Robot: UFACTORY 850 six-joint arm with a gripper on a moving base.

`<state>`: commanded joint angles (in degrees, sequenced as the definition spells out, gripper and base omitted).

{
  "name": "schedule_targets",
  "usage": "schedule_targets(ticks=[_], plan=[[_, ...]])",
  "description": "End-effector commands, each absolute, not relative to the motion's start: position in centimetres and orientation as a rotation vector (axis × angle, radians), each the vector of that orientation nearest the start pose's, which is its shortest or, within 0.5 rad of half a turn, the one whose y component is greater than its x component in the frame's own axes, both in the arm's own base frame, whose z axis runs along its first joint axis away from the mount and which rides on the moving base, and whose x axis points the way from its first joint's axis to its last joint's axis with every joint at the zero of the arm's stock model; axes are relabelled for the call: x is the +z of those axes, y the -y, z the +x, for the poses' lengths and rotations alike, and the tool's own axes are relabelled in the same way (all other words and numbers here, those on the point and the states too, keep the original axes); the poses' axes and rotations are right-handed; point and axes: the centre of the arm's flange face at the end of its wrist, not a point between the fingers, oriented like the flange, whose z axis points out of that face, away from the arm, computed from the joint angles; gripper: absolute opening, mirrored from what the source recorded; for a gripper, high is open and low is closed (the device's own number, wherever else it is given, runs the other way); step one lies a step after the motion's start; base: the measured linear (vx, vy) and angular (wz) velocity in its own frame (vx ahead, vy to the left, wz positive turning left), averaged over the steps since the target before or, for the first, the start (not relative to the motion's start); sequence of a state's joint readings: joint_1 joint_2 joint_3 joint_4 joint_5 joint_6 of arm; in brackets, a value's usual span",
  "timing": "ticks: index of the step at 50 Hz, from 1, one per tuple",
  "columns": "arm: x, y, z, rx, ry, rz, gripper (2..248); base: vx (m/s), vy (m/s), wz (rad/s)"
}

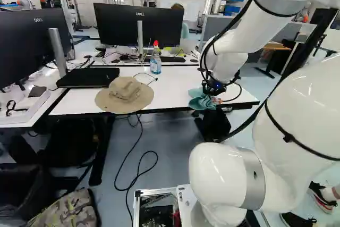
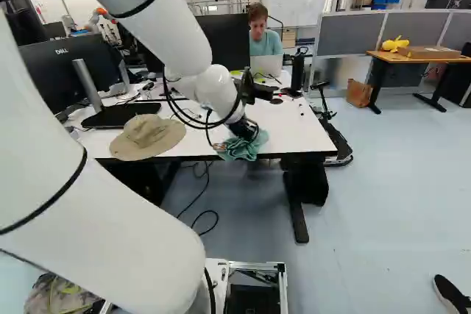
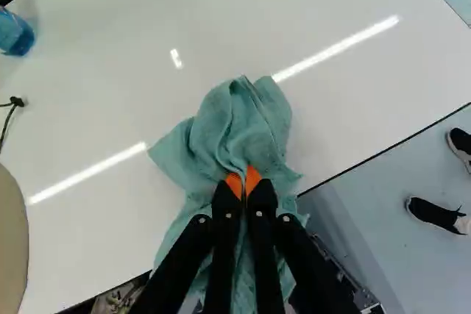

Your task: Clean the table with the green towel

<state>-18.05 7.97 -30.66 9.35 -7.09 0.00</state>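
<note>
My gripper (image 1: 213, 87) is low over the front edge of the white table (image 1: 178, 86) in the left base view. In the wrist view the gripper (image 3: 243, 186) has its orange-padded fingers closed together on a fold of the green towel (image 3: 239, 126). The towel bunches up ahead of the fingertips on the tabletop, and the rest trails back beneath the fingers past the table edge. In the right base view the towel (image 2: 243, 148) drapes at the front edge.
A tan hat (image 1: 125, 94) lies at the table's front edge, left of the towel. Behind it stand a spray bottle (image 1: 155, 61) and monitors (image 1: 139, 25). A loose cable (image 1: 139, 169) lies on the floor. A person sits behind the table.
</note>
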Motion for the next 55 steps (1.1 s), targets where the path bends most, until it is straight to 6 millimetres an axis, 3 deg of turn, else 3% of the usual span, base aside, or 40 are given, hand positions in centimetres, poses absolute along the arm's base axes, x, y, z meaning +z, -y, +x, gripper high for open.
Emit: schedule_targets(ticks=[12,25,55], plan=[[43.5,13.5,36.5,-0.861,-0.778,-2.956,27,0.0,0.0,0.0],[43.6,15.0,38.7,-0.859,-0.803,-2.954,27,0.0,0.0,0.0],[43.7,13.5,44.4,-0.862,-0.687,-2.961,27,0.0,0.0,0.0]])
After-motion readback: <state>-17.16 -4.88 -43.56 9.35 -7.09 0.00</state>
